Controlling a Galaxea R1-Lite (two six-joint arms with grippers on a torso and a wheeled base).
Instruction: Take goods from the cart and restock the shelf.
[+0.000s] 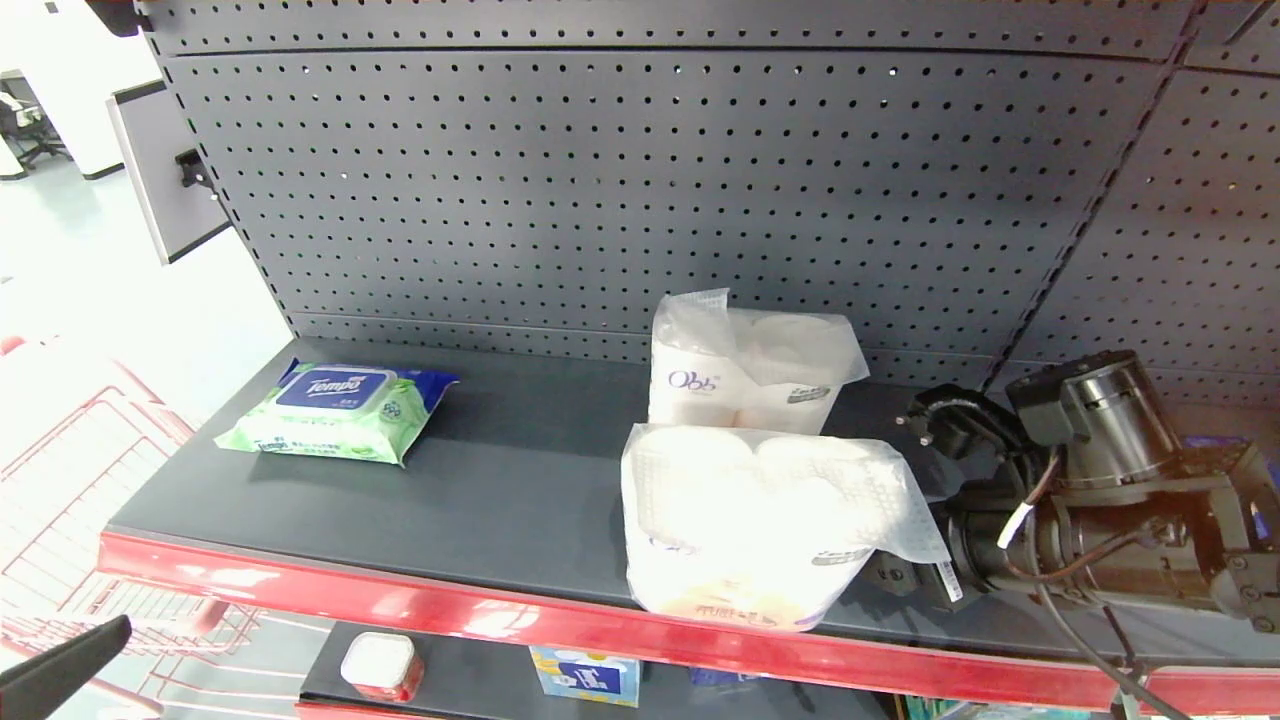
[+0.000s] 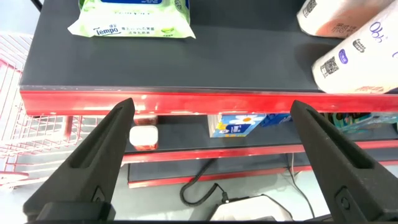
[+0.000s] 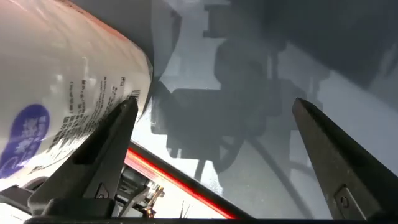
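My right gripper (image 3: 214,106) sits at the right end of the front toilet-roll pack (image 1: 750,520), fingers spread wide with nothing between them; one finger lies just beside the pack's wrapper. That pack stands on the shelf (image 1: 500,500) close to the red front lip (image 1: 400,605), directly in front of a second toilet-roll pack (image 1: 745,370). I judge it placed but a little too far forward. To finish well I'd press it gently back towards the rear pack, then draw the arm out sideways and low so the loose plastic flap doesn't snag a finger.

My left gripper (image 2: 211,106) hangs above and in front of the shelf lip, fingers also apart and empty — ready for the red wire cart (image 1: 90,500) on the left. A pack of wet wipes (image 1: 335,410) lies flat, well apart from the rolls. On the lower shelf are a small white-and-red box (image 1: 380,665) and a blue tissue box (image 1: 585,675) — the lip above them is what the left arm must avoid.
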